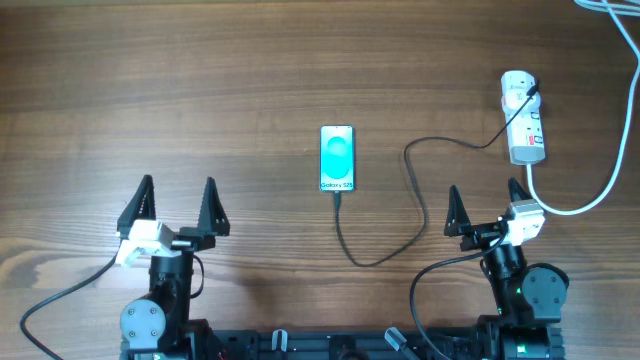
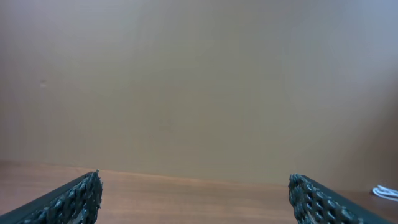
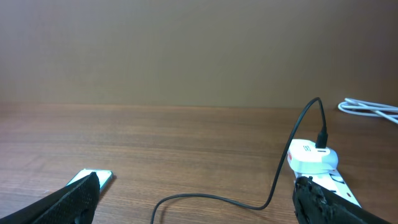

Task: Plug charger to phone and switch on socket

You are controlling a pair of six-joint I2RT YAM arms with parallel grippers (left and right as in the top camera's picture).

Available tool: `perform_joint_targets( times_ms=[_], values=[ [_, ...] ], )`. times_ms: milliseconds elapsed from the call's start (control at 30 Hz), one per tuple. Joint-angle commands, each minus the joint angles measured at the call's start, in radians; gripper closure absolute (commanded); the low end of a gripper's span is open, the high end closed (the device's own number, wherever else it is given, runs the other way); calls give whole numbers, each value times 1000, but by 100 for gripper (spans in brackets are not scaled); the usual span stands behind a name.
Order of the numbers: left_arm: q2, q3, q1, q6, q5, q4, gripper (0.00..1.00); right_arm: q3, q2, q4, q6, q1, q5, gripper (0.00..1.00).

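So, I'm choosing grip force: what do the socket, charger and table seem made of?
The socket looks like hard white plastic, smooth with a slight sheen. The charger looks like thin black rubber- or plastic-sheathed cable, matte, lying in loose curves. The table shows brown grain: wood or wood-look laminate, I cannot tell which.

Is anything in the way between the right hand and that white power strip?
Nothing visible. The short white oblong power strip lies just beyond the open right hand, with bare wooden table between. Its thick white cord curves close by the hand's right finger, so that might get brushed.
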Motion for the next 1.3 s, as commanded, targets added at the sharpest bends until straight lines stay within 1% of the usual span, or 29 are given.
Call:
perform_joint_targets(
  times_ms=[0,67,167,300,433,567,633,767,933,1267],
  values=[
    [-12,-25,14,15,-32,16,0,-3,-13,2,-11,3,21,0],
    [-11,-25,14,15,-39,10,0,-3,-13,2,-11,3,21,0],
    [-11,-25,14,15,-43,-51,0,-3,-13,2,-11,3,21,0],
    [-11,-25,14,15,-54,-232,0,-3,-13,2,-11,3,21,0],
    [-11,-25,14,16,-88,-359,0,-3,-13,2,-11,3,21,0],
    [-11,-25,14,70,-83,-357,0,-3,-13,2,-11,3,21,0],
    [-12,-25,14,74,-82,-357,0,-3,-13,2,-10,3,21,0],
    [-12,-25,14,151,-65,-359,0,-3,-13,2,-11,3,21,0],
    [-11,-25,14,199,-65,-359,0,-3,-13,2,-11,3,21,0],
    [-11,-25,14,229,-69,-359,0,-3,-13,2,-11,3,21,1]
  ],
)
